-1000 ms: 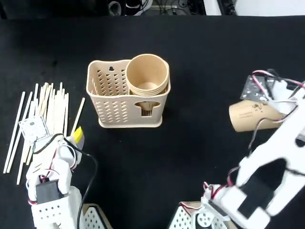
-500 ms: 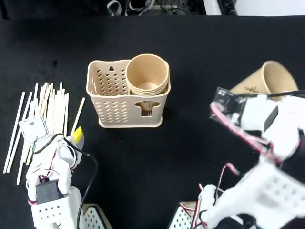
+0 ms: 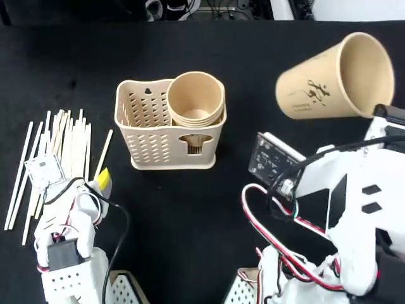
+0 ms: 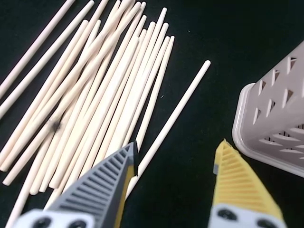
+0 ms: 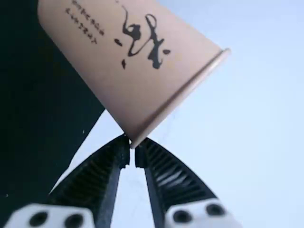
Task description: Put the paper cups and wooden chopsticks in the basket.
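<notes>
Black cloth covered the whole surface point(image 3: 266, 69), with some cables bunched along the far edge. Quick head count. One beige basket point(image 3: 152, 145) with two compartments stood upright near the middle. Its right-hand compartment held a stack of cups point(image 3: 195, 95), nested mouth up; several rims showed, but the exact number couldn't be told.

One more paper cup point(image 3: 329, 79) was up in the air to the right of the basket and well apart from it, tipped on its side with the mouth facing away from the basket. The right gripper point(image 5: 130, 152) had it by the rim, its fingers squeezed down to a thin gap with the cup's lip pinched between the tips.

The chopsticks point(image 3: 63, 145) were still all out on the surface, left of the basket. They lay in a loose overlapping fan, well over a dozen, too piled up for an exact count. A single chopstick point(image 3: 103, 154) lay apart from the bundle on the basket side, touching neither.

The left gripper point(image 4: 177, 144) hung low over that spot, fingers spread wide and holding nothing, with the lone stick's near end just beside the grey finger.
</notes>
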